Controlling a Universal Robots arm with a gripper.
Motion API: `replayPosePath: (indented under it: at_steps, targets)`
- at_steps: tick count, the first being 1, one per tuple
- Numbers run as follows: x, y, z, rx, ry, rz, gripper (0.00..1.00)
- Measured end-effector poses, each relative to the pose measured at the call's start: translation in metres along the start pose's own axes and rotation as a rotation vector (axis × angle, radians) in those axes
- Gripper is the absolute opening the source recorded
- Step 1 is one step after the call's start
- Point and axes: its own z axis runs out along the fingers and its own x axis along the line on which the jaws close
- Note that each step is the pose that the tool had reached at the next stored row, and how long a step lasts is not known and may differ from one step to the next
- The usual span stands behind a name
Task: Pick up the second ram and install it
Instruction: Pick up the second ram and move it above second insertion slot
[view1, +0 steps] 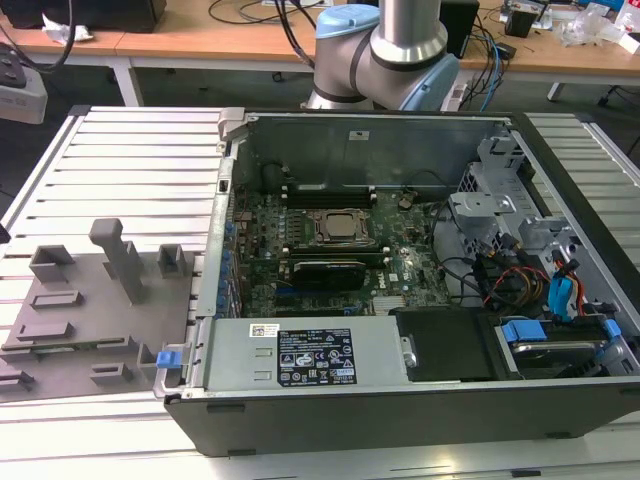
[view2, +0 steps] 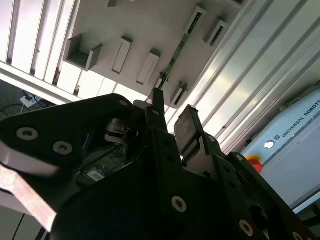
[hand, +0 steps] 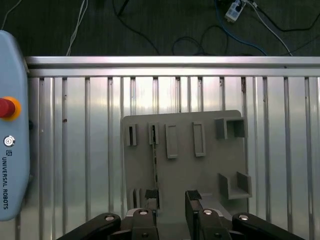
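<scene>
Green second ram (hand: 154, 165) sits in fixture (view1: 80, 320), 9 o'clock of PC case (view1: 400, 420). Gripper (hand: 171, 200) open w/ nothing held, near it. Pick step; needs jaws straddling stick.

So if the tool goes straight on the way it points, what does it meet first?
Probably the second ram, on edge in the grey holder, just ahead of the tool; depth is unclear.

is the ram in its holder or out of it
In its holder: in the first wrist view the ram stands on edge in slots of the grey holder, and the open gripper holds nothing.
</scene>
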Motion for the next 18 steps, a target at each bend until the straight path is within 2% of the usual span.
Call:
replayPosePath:
  at_steps: [18]
  targets:
    - [0.0004, -0.0007, 0.0142, -0.0001, 0.0001, 0.0, 0.36]
